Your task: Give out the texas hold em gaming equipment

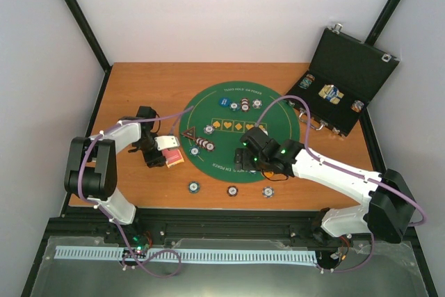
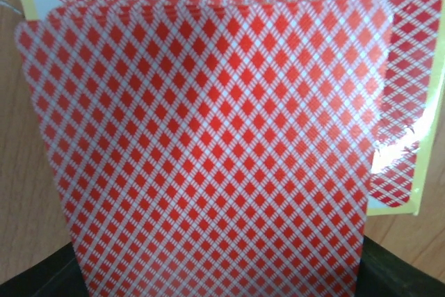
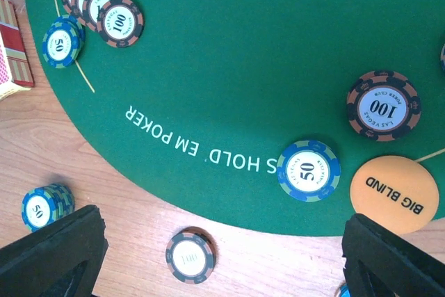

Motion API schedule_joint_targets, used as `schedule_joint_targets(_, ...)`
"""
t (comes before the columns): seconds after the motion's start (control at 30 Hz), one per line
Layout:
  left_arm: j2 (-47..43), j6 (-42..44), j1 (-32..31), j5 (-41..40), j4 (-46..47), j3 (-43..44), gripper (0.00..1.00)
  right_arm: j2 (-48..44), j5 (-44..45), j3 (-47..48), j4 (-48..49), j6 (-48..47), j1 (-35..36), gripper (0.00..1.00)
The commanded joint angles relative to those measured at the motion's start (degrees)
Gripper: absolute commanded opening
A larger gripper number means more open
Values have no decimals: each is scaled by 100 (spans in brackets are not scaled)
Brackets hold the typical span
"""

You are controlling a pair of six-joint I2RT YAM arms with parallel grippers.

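Located just off the left edge of the green felt mat [image 3: 229, 53], over the wood table [image 1: 139, 88]: one playing card [image 2: 208, 151], red diamond-lattice back toward the left wrist camera; long axis running straight out from the jaws, near short end sunk between the dark fingers, far end with rounded corners overlapping a yellow-edged card pack [image 2: 410, 102] in clear film; left gripper closing on the near end. Over the mat's near rim: right gripper [image 3: 224, 259], fingers spread wide above wood and felt. Printed in white along that rim, upside down to the right wrist camera: "S HOLD 'EM POKER". On the felt by the rim: blue chip [image 3: 309, 170] marked "50"; maroon chip [image 3: 383, 105] marked "100" and "LAS VEGAS POKER CLUB"; orange disc [image 3: 394, 194] marked "BIG BLIND". Just off the near rim: blue stack [image 3: 45, 206] marked "50"; grey chip [image 3: 190, 257] marked "100". Between card and mat centre: overlapped chip row [image 3: 119, 21] marked "100". Beyond the far right rim: black case [image 1: 348, 67], lid open.
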Motion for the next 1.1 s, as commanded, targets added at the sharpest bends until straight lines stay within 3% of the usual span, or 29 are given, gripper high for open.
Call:
schedule_joint_targets(0.0,-19,57,-24,85,165,-36,69,-128,3,-117,39,105,59,92)
schedule_joint_targets(0.33,-81,83,-26,43,329,-189,50,-62,-21,-101,57,96,54,92)
schedule_joint_targets(0.47,-188,104,-24,50,331,-227,34,-40,-41,-100,99,100,52,91)
schedule_joint_targets(0.67,-320,103,-28,96,212,-119,21,-10,-147,-85,180,83,56,91)
schedule_joint_targets(0.8,-482,127,-26,182,36,-24,3,-12,-242,-79,278,70,52,91)
schedule_joint_targets(1.07,-723,186,-27,290,-382,154,1,9,-396,-98,448,28,48,91)
